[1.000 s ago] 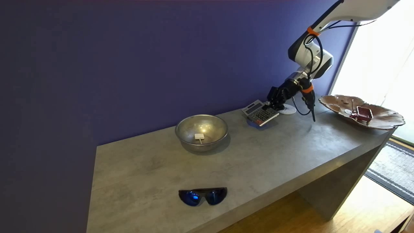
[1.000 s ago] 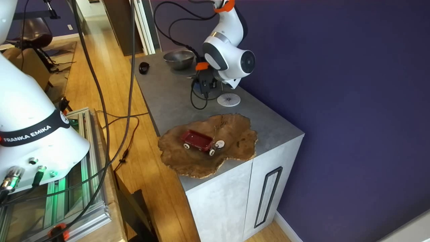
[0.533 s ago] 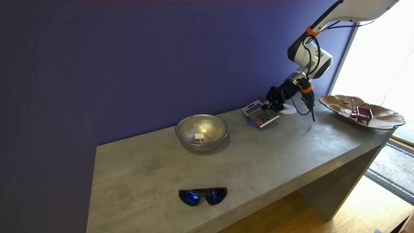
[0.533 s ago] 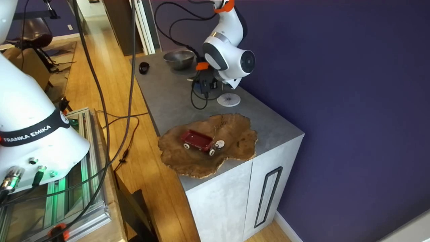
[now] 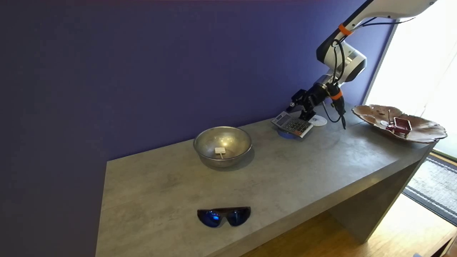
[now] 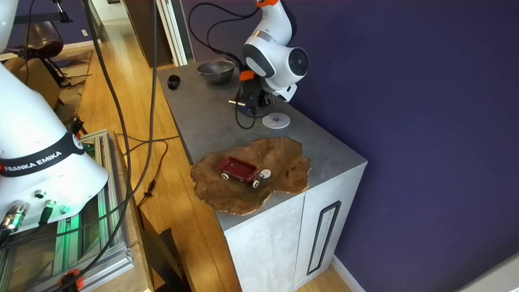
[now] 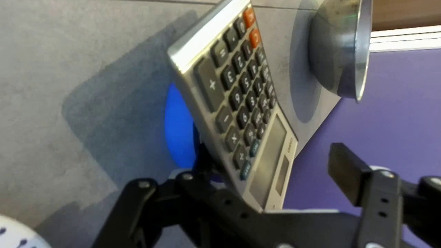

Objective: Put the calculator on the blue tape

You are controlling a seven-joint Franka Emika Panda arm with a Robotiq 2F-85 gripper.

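The grey calculator [image 5: 292,125] lies across the top of the blue tape [image 5: 286,135], overhanging it on its sides. In the wrist view the calculator [image 7: 246,96] shows its keys and display, while part of the blue tape [image 7: 179,127] peeks out underneath. My gripper [image 7: 274,162] is open there: a dark finger [image 7: 344,172] stands well off the calculator's face, and the opposite finger is partly hidden beneath its underside. Whether that lower finger touches it, I cannot tell. In an exterior view the gripper [image 5: 299,111] is at the calculator's wall-side edge.
A flat white disc [image 5: 318,120] lies just behind the gripper. The metal bowl [image 5: 222,144] stands farther along the table, with sunglasses [image 5: 224,217] near the front edge. A wooden platter [image 6: 243,198] carries a red wagon [image 6: 239,168]. The purple wall runs close behind.
My gripper has opened, its upper finger lifting off the calculator's face. The calculator has shifted slightly toward the white disc and lies a little differently over the tape.
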